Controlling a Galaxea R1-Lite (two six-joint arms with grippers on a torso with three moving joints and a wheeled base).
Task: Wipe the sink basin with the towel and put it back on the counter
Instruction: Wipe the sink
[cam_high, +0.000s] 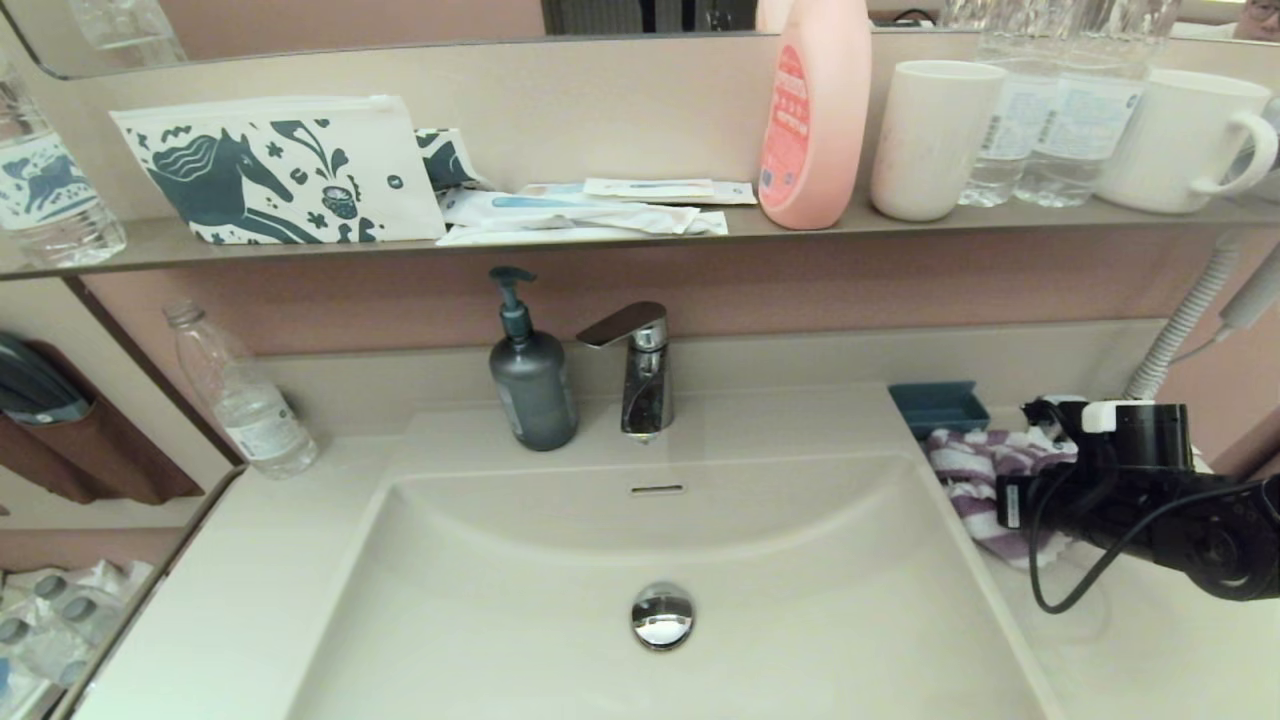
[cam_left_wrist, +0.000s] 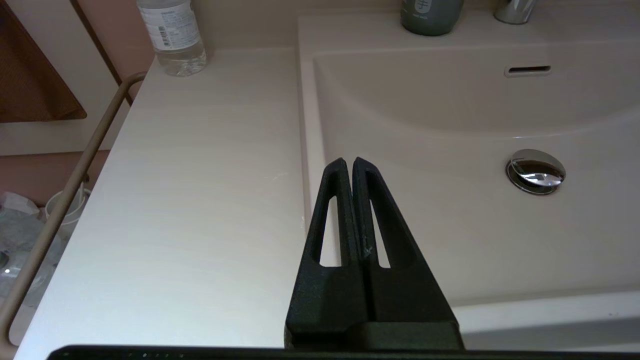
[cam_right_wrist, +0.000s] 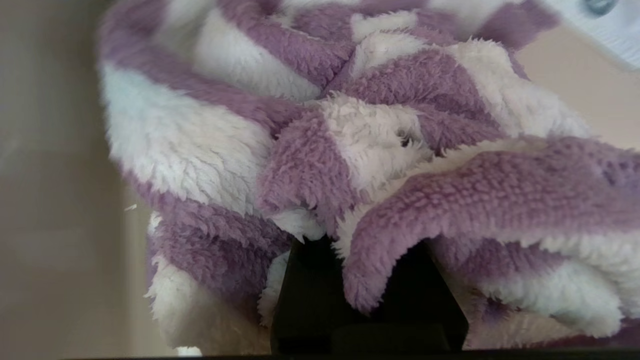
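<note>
Looking down from my head, I see the towel (cam_high: 975, 480) bunched on the counter (cam_high: 1150, 640) at right, beside the sink basin (cam_high: 560, 600), my right gripper (cam_high: 1010, 500) against it. Left wrist: my left gripper (cam_left_wrist: 348, 162) is clenched, empty. Right wrist: fingers (cam_right_wrist: 310, 285) are buried in towel (cam_right_wrist: 350, 150) folds, grip unclear.

Purple-and-white striped towel (cam_high: 975, 475) lies bunched on the counter (cam_high: 1150, 640) — right of the sink basin (cam_high: 500, 600).

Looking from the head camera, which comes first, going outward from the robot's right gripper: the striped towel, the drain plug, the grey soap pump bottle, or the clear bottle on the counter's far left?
1. Towel: under the right gripper, right of the basin.
2. Drain plug: basin floor, middle.
3. Soap pump bottle: behind the basin, beside the faucet.
4. Clear bottle: counter's far left corner.
</note>
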